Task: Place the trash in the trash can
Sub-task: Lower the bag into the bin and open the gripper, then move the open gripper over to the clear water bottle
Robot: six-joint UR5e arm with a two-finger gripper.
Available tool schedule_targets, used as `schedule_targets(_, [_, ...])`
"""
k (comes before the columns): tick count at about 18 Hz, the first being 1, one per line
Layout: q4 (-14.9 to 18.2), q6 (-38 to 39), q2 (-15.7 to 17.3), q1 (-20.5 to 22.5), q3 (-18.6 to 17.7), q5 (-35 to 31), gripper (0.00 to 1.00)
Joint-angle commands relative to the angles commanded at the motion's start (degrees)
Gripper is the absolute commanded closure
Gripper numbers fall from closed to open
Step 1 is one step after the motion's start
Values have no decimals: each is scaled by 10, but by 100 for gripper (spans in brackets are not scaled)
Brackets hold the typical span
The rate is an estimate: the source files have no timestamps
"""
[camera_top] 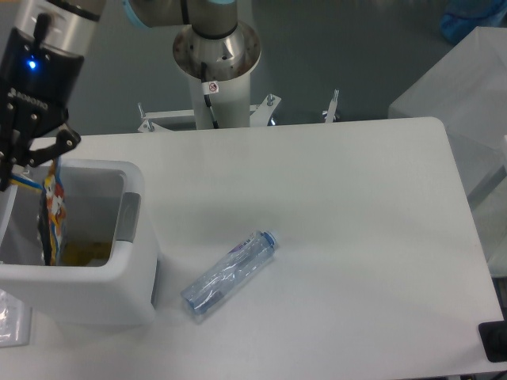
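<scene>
At the far left, the gripper (36, 162) hangs over the open top of the trash can (131, 261), its dark fingers (63, 141) pinched on the upper edge of the snack bag (54, 214). The bag dangles straight below the fingers, upright and narrow, with its lower part down inside the bin, close to the left portion of the cavity. On the bin's floor beneath it lies something yellowish, too dim to make out. The grey tab (129, 219) sits on the bin's right rim. To the right of the bin, well apart from the gripper, the water bottle (230, 274) lies on its side on the white table (356, 237), slanted, its cap end pointing up and to the right.
</scene>
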State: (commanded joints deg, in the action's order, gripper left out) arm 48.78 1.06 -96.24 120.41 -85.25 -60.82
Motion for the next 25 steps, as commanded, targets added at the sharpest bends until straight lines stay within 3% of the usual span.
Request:
schedule_targets(2, [-1, -13, 0, 0, 3, -1, 41])
schedule_targets(4, [2, -29, 3, 2, 4, -13, 26])
schedule_targets(6, [2, -32, 8, 3, -3, -60, 1])
schedule_targets(10, [4, -24, 12, 14, 1, -138, 0])
schedule_targets(16, [-2, -14, 11, 174, -2, -61, 0])
schedule_targets(23, [-4, -25, -28, 255, -2, -63, 0])
schedule_targets(25, [-3, -79, -45, 271, -3, -63, 0])
